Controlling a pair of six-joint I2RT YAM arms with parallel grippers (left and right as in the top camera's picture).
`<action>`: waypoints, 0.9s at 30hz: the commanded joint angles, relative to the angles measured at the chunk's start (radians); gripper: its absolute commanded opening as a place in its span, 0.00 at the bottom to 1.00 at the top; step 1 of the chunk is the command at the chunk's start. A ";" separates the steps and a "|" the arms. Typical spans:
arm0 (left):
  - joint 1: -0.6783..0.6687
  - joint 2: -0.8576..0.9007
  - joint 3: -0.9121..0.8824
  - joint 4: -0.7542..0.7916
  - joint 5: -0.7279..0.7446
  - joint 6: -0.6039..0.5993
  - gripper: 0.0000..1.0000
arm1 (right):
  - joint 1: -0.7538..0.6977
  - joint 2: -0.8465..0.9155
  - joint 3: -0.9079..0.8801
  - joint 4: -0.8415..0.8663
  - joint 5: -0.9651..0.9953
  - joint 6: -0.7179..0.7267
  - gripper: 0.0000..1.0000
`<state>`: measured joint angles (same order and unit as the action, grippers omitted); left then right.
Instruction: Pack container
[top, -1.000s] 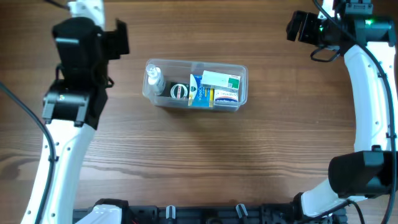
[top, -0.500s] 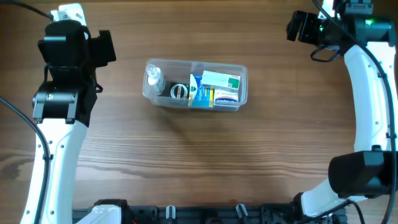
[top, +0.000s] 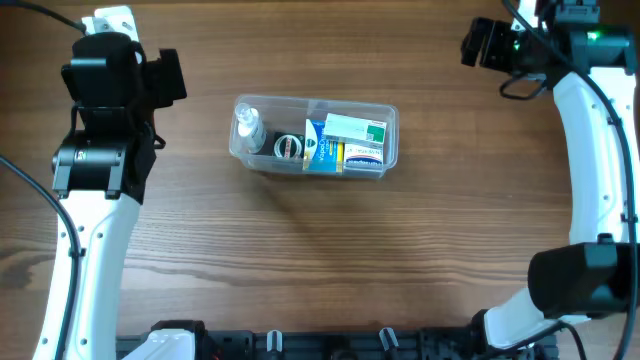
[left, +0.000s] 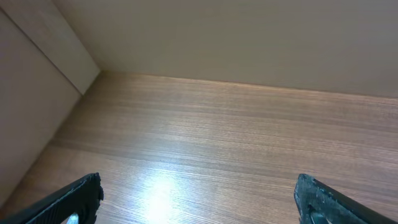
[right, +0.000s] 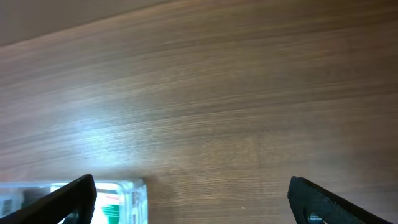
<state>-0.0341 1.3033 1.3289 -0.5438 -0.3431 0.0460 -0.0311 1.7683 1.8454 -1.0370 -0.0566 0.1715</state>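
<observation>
Clear plastic tub, that's the container (top: 314, 137), sitting around the middle of the wooden tabletop (top: 330, 260), a bit toward the far edge in the overhead view. It's loaded. A small clear bottle (top: 248, 127) stands at its left end, with a round dark tin (top: 289, 147) just beside that. Next comes a blue box (top: 318, 148), and a white-and-green box (top: 356, 130) lies on top of the other packs at the right end.

The left end effector (left: 199, 204) is off to the left of the container, well apart from it. Its fingers are spread wide with only bare wood between them. The right end effector (right: 193, 202) is up near the far right corner, also spread wide and holding nothing. Its wrist camera just catches the container's end, with the green-printed box showing at the lower left of the frame.
</observation>
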 joint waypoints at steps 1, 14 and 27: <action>0.004 0.005 0.008 0.000 -0.006 -0.013 1.00 | 0.002 -0.149 0.003 0.010 0.036 0.014 1.00; 0.004 0.005 0.008 0.000 -0.006 -0.013 1.00 | 0.102 -1.201 -0.840 0.763 0.035 -0.022 1.00; 0.004 0.005 0.008 0.000 -0.006 -0.013 1.00 | 0.101 -1.656 -1.606 1.187 0.038 -0.060 1.00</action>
<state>-0.0341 1.3060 1.3289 -0.5465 -0.3435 0.0460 0.0650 0.1390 0.3130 0.1013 -0.0246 0.1284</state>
